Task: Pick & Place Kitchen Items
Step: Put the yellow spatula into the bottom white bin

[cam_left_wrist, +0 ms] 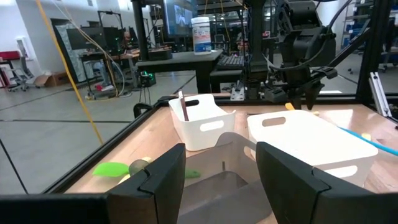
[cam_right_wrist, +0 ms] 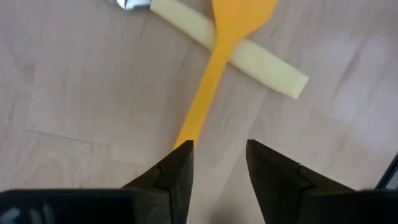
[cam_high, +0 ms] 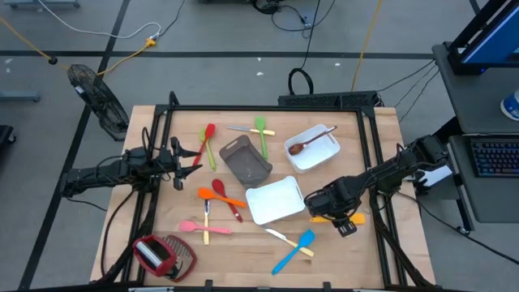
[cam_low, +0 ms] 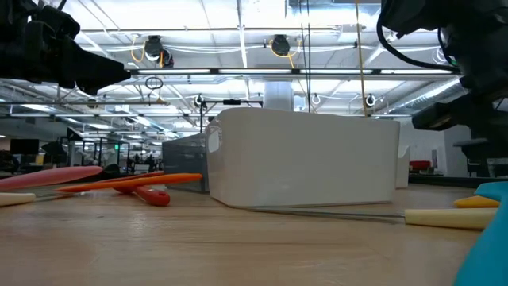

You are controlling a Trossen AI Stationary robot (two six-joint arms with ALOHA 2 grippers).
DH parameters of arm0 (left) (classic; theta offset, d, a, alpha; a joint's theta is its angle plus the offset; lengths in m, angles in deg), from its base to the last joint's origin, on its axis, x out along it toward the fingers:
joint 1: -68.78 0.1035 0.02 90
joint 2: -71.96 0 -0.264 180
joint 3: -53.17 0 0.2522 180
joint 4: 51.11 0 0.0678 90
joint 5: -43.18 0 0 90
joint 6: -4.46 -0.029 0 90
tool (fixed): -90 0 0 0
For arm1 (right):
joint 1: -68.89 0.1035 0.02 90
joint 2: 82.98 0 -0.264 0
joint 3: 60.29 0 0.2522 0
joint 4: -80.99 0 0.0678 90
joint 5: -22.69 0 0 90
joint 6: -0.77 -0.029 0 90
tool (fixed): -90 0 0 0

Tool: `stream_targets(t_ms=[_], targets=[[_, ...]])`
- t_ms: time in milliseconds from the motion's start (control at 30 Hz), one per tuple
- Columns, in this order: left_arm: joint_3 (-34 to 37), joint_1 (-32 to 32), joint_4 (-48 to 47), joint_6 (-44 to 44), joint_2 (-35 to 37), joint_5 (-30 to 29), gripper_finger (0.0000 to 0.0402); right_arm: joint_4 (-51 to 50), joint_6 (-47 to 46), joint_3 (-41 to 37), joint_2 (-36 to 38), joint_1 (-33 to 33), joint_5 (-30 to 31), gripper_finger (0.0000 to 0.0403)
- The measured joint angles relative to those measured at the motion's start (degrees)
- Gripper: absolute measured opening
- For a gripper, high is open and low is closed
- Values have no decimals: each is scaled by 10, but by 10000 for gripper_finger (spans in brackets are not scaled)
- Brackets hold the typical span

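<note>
My right gripper (cam_right_wrist: 217,152) stands open, pointing steeply down over a yellow spoon (cam_right_wrist: 214,56) near the table's right side (cam_high: 334,217). The spoon lies flat, crossing over a pale cutlery handle (cam_right_wrist: 249,59). Its handle runs toward one of my fingers, not into the gap between them. Scattered on the table are a red spoon (cam_high: 208,135), a green spatula (cam_high: 261,134), an orange spatula (cam_high: 215,195), a pink spoon (cam_high: 199,228) and a blue spatula (cam_high: 295,250). A brown wooden spoon (cam_high: 306,144) leans in the far white tray (cam_high: 318,158). My left gripper (cam_left_wrist: 221,155) waits open and level at the table's left. My right gripper comes at the yellow spoon from above, slanting down. The free end of the spoon's handle (cam_right_wrist: 186,138) vanishes behind the tip of one finger (cam_right_wrist: 177,165). I cannot tell whether that finger touches it. The spoon lies flat on the table.
A white tray (cam_high: 274,201) sits just left of my right gripper, and a grey tray (cam_high: 245,159) lies mid-table. A red-and-wire-mesh tool (cam_high: 162,253) is at the near left corner. A black frame (cam_high: 369,154) borders the table.
</note>
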Motion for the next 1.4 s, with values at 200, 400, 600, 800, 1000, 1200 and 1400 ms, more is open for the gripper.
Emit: stream_targets(t_ms=[200, 400, 600, 800, 1000, 1200, 1400], targets=[[0, 0, 0, 0, 0, 0, 202, 9, 0, -20, 0, -3, 0, 141], [0, 0, 0, 0, 0, 0, 202, 98, 0, -82, 0, -18, -1, 141], [0, 0, 0, 3, 0, 0, 202, 111, 0, -111, 2, -27, -7, 141], [0, 0, 0, 3, 0, 0, 202, 110, 10, -120, 1, -25, -2, 141], [0, 0, 0, 4, 0, 0, 202, 113, 13, -121, 1, -25, -1, 141], [0, 0, 0, 4, 0, 0, 202, 131, 52, -121, 0, -25, -3, 141], [0, 0, 0, 4, 0, 0, 202, 142, 52, -121, 0, -25, -4, 141]])
